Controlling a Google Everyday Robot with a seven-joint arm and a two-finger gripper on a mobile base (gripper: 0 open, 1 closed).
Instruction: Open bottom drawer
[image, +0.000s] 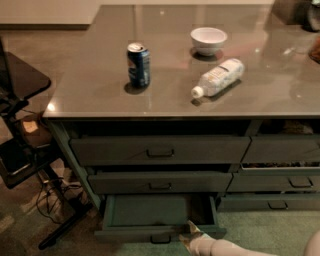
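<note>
The bottom drawer (155, 234) of the left stack stands pulled out, its flat green inner tray (150, 211) showing and its small dark pull (160, 239) at the front centre. My gripper (190, 233) comes in from the lower right on a white arm (225, 247). Its tip rests at the drawer's front edge, just right of the pull.
On the grey counter (90, 95) stand a blue can (138, 64), a white bowl (208, 40) and a plastic bottle (217, 78) lying on its side. Two taller drawers (160, 150) sit above. A neighbouring stack (282, 160) is at right. A black stand with cables (30, 165) is at left.
</note>
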